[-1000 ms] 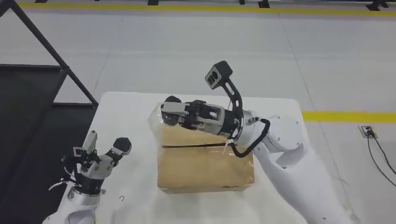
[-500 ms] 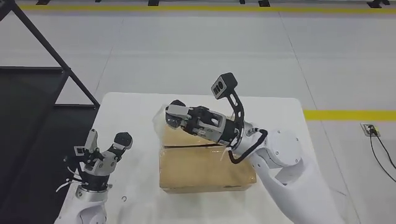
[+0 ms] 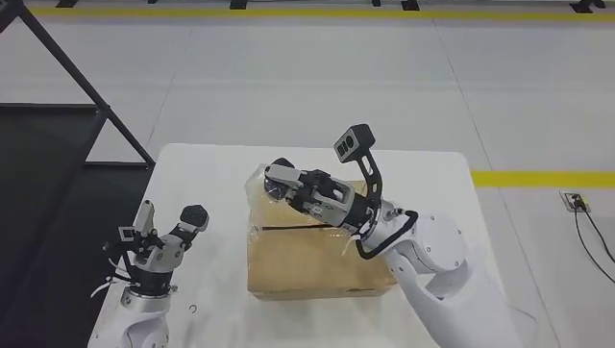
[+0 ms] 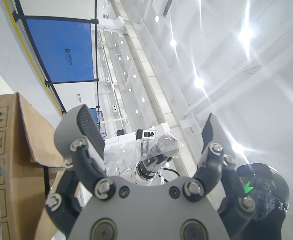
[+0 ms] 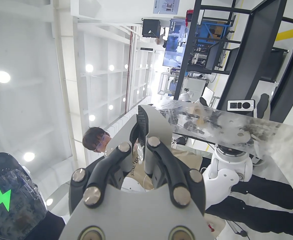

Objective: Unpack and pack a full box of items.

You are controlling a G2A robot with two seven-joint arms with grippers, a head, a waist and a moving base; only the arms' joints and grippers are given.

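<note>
While left claw (image 3: 168, 215) gapes upward, right claw (image 3: 274, 177) pinches clear film (image 5: 211, 123).

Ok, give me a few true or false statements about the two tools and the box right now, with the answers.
The left tool is open and empty. True.
The left tool is off to one side of the cardboard box. True.
The right tool holds nothing. False: it is shut on a clear plastic bag.
The cardboard box sits on the floor. False: it sits on the white table.
</note>
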